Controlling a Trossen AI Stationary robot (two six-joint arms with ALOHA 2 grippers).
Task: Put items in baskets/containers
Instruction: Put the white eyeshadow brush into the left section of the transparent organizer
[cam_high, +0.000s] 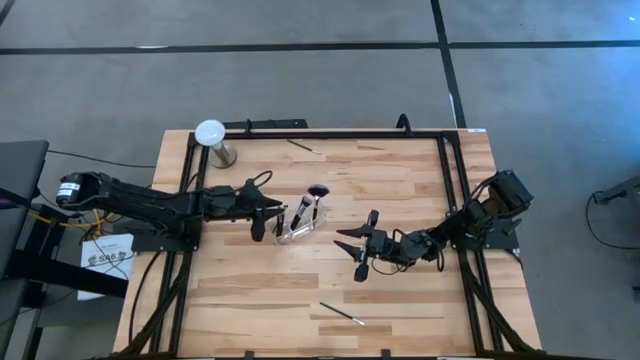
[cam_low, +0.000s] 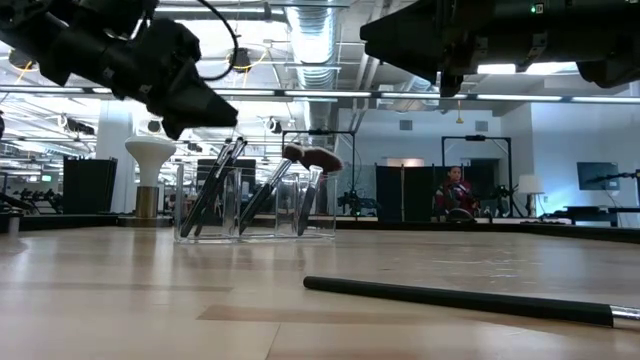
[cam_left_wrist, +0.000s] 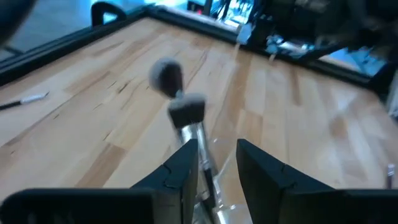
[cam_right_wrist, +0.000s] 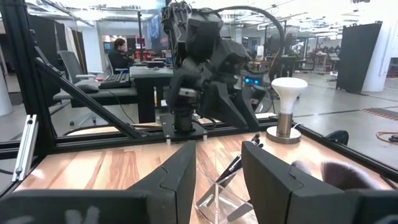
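Wooden table (cam_high: 250, 290): the clear cup (cam_high: 297, 231) sits mid-table holding several brushes (cam_high: 310, 205). Left gripper (cam_high: 268, 215) hovers just beside it, jaws parted, gripping nothing. Right gripper (cam_high: 352, 252) waits nearby, open. Two brushes lie well apart.

Even overhead light on my table (cam_high: 300, 290); short soft shadows under both my arms. Low view: ceiling strip lights (cam_low: 500, 70) glare, my arms mere silhouettes. My left wrist view smeared, brush head (cam_left_wrist: 166, 76) out of focus. Right wrist view sharp.
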